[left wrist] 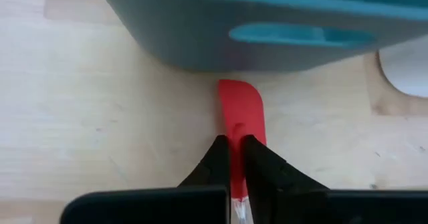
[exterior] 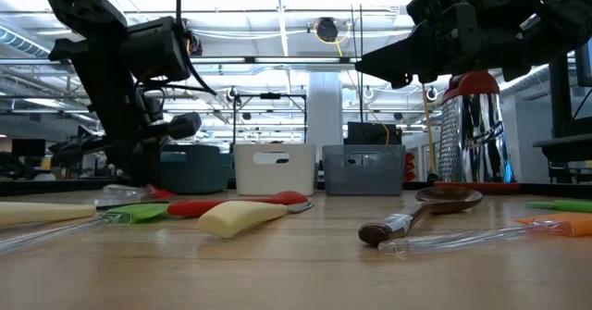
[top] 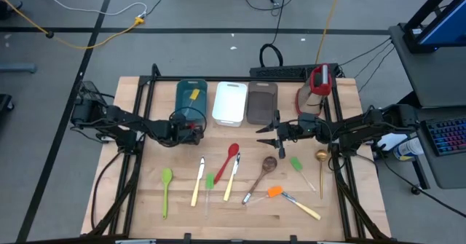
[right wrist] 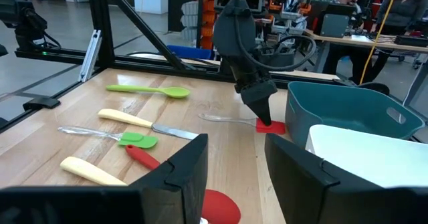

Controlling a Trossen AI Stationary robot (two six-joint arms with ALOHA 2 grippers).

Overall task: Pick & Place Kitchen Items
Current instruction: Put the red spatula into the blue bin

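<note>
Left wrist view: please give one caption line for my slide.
Left pincer shut on red spatula beside teal tray.

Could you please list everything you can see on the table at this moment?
Trays: three, teal, white and grey-brown, in a row at the back.
Yellow item: one, inside the teal tray.
Upright object: one, red and white, back right.
Red spatula: one, beside the teal tray.
Green spoon: one, front left.
Pale-handled knives: three, two left of centre, one front right.
Green spatulas: two, one each side of centre.
Red spoon: one, centre.
Wooden spoon: one, right of centre.
Orange spatula: one, front.
Gold spoon: one, right.
Left gripper: shut on the red spatula.
Right gripper: open, above the table by the grey-brown tray.
</note>
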